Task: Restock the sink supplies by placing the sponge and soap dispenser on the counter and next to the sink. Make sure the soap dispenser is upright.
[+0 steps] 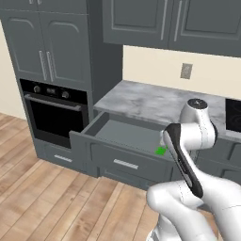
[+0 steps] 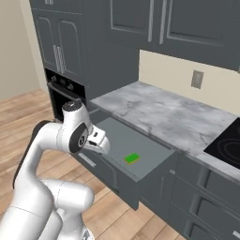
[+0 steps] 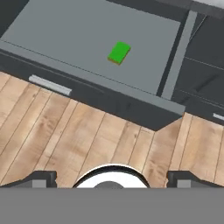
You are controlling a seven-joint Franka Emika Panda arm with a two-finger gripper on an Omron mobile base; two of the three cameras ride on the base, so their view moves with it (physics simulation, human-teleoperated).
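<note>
The bright green sponge (image 1: pixel 161 150) (image 2: pixel 132 158) (image 3: pixel 119 52) lies flat on the floor of an open grey drawer (image 1: pixel 117 132) (image 2: pixel 115 133) (image 3: pixel 78 30) below the marble counter (image 1: pixel 150 101) (image 2: pixel 173 115). My gripper (image 2: pixel 99 141) (image 3: pixel 112 178) hangs over the drawer's front edge, above and short of the sponge. Its jaws stand wide apart and nothing is between them. In the hand view the two dark fingertips (image 3: pixel 41 178) sit far apart at the bottom. The soap dispenser and the sink are out of view.
A black built-in oven (image 1: pixel 55 113) (image 2: pixel 63 96) stands left of the drawer, with tall cabinets above it. A dark cooktop (image 1: pixel 234 115) (image 2: pixel 227 147) is set in the counter at the right. Wall cabinets hang overhead. Wooden floor (image 3: pixel 87 135) lies before the drawer front.
</note>
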